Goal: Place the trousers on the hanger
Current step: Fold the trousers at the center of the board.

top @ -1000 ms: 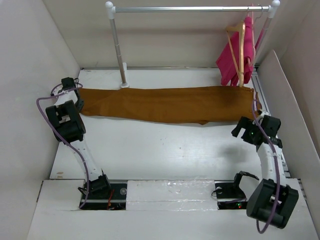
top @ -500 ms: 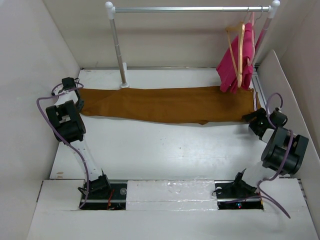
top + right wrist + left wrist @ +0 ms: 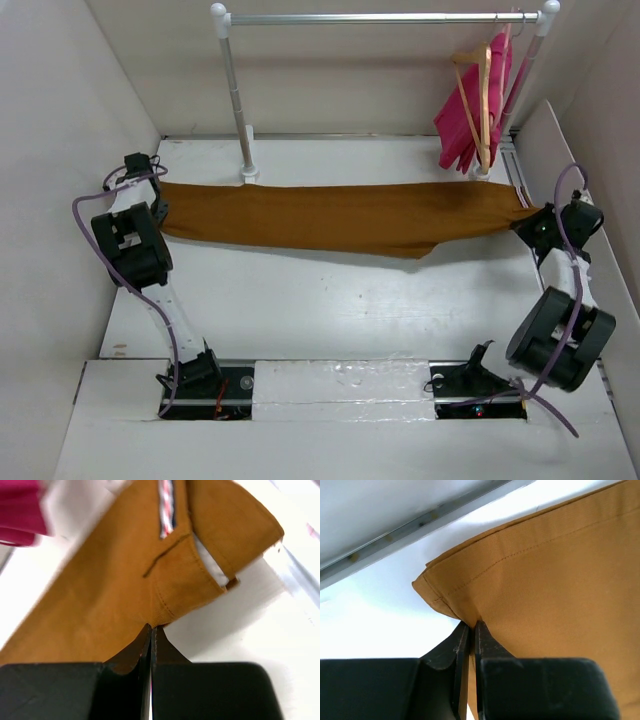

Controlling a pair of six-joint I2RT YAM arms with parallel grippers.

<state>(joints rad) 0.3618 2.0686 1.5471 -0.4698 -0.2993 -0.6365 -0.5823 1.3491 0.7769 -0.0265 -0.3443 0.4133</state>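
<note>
The rust-brown trousers (image 3: 340, 217) stretch across the table from left to right, sagging in the middle. My left gripper (image 3: 158, 208) is shut on the trousers' hem corner (image 3: 470, 605) at the left end. My right gripper (image 3: 527, 222) is shut on the waistband edge (image 3: 170, 610), where the pale striped inner band (image 3: 165, 507) shows. The tan wooden hanger (image 3: 484, 95) hangs by its hook at the right end of the rail, in front of a pink garment (image 3: 470, 110).
A white-and-silver clothes rail (image 3: 380, 17) spans the back, its left post (image 3: 238, 100) standing on the table just behind the trousers. White walls close in both sides; a slanted panel (image 3: 570, 180) stands close behind my right gripper.
My right gripper swung out to the far right, reached the waistband and shut on it. The right end of the trousers has lifted and pulled taut; the left gripper stayed put.
</note>
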